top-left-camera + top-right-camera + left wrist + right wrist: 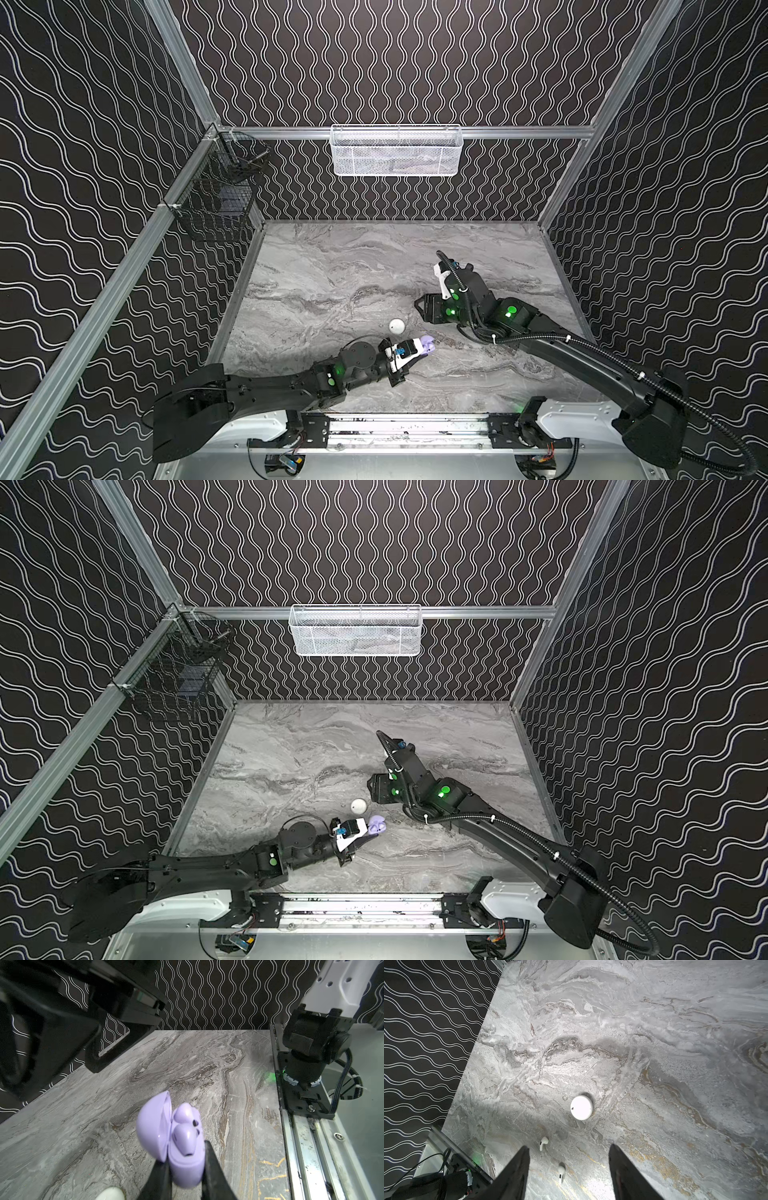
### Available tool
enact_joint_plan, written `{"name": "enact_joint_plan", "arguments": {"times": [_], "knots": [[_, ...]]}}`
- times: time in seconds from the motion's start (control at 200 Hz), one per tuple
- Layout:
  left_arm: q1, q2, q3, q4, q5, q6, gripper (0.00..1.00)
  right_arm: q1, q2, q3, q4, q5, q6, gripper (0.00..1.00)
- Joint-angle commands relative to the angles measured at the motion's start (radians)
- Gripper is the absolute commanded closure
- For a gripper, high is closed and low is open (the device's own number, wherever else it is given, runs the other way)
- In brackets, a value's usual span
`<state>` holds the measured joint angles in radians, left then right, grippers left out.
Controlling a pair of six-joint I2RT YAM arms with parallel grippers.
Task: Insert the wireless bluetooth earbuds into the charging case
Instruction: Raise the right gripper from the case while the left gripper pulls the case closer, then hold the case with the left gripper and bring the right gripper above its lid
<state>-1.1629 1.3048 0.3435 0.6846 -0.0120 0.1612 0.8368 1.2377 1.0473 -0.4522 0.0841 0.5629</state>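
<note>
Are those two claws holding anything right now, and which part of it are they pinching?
The left gripper pinches the open lavender case by the sides of its base; the right gripper stands open, holding nothing.

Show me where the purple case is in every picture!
Top view: low middle, purple case.
Top view: low middle too.
Left wrist: bottom middle, lid open, pinched by the left hand.
Right wrist: not in it.
Landmark: white round case, close beside it in both top views, also in the right wrist view.
</note>
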Motion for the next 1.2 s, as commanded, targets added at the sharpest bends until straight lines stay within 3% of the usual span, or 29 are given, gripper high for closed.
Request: {"name": "enact_joint_plan", "arguments": {"times": [0.0,0.686,1.196], "knots": [[-0.017,0.009,0.013,0.006,-0.043,0.045,1.00,0.000,0.003,-0.007,0.004,-0.028,-0.004,0.37],[-0.027,-0.022,-0.007,0.017,-0.111,0.052,1.00,0.000,0.057,-0.095,0.056,-0.161,0.010,0.37],[-0.027,-0.018,-0.009,0.019,-0.137,0.046,1.00,0.001,0.026,-0.137,0.065,-0.166,0.026,0.37]]}}
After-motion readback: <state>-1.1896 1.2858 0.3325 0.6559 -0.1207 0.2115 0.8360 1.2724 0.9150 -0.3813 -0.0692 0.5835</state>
